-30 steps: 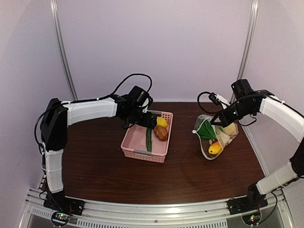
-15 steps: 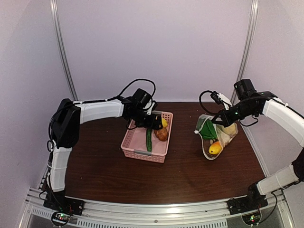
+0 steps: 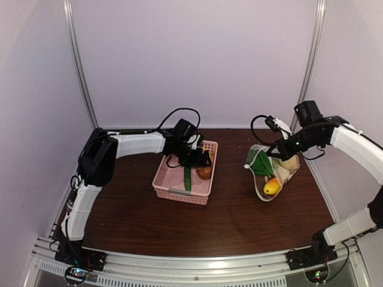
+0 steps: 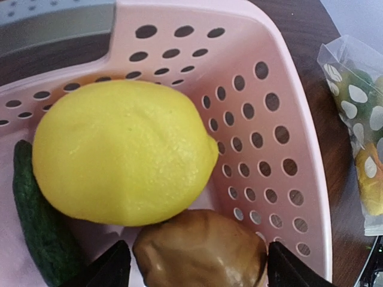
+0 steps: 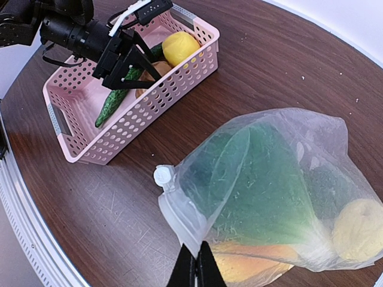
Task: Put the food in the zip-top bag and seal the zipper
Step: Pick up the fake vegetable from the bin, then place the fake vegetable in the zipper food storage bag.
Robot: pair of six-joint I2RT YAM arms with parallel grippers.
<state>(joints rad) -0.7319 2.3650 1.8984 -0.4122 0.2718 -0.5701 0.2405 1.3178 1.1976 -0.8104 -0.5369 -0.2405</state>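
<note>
The pink basket holds a yellow lemon, a brown round piece and a long green cucumber. My left gripper is open down inside the basket, with one fingertip on each side of the brown piece. My right gripper is shut on the zipper strip at the mouth of the clear bag and holds that edge up. Inside the bag lie a green leafy vegetable, an orange piece and a pale round piece.
The basket stands left of the table's centre and the bag lies at the right, with bare brown tabletop between and in front of them. White walls and two metal posts close off the back and sides.
My left gripper has moved right and down into the basket, over the lemon and the brown piece. The right gripper and the bag have hardly moved.
</note>
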